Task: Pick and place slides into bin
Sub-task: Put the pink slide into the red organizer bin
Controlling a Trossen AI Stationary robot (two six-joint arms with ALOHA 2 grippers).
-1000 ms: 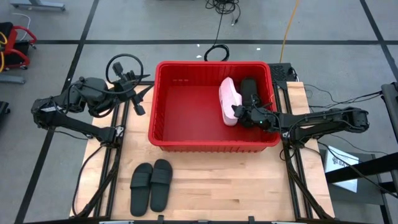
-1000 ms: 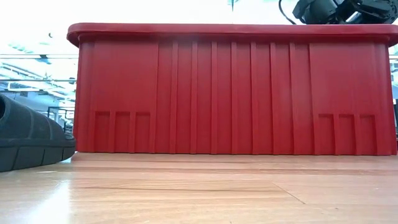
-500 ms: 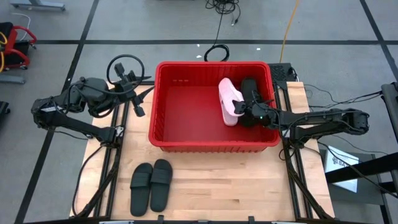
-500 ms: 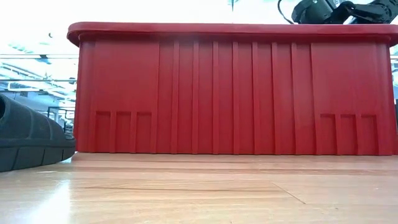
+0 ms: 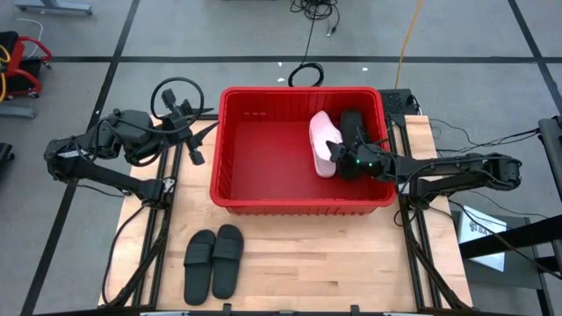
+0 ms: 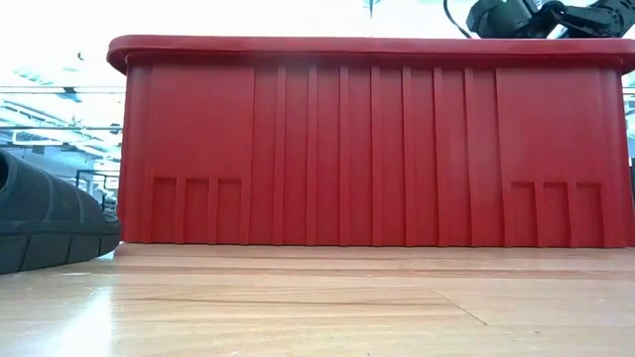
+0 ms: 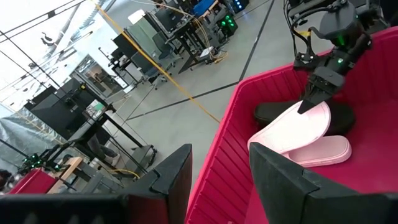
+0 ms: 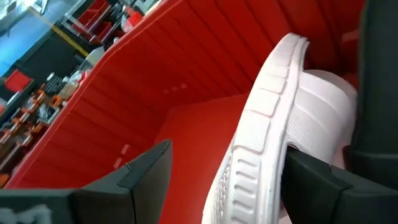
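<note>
- A light wooden table top [image 5: 334, 263] set on dark rails
- A grey floor [image 5: 219, 35] crossed by dark tape lines [image 5: 263, 59]
- A yellow cable [image 5: 407, 39] and black cables [image 5: 307, 17] trailing across that floor
- A red-and-black cart [image 5: 19, 66] at the floor's edge
- Dark workbenches and racks [image 7: 168, 31] in the room beyond the table

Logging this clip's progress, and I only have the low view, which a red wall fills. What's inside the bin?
Observer: Two pink slides and one black slide lie at the bin's right end.
Operator: Is the right gripper holding one?
Observer: The right gripper is down over the pink slides, fingers spread, with one slide's edge between them.
Operator: Anything left outside?
Observer: Two black slides lie side by side on the table, in front of the bin.
</note>
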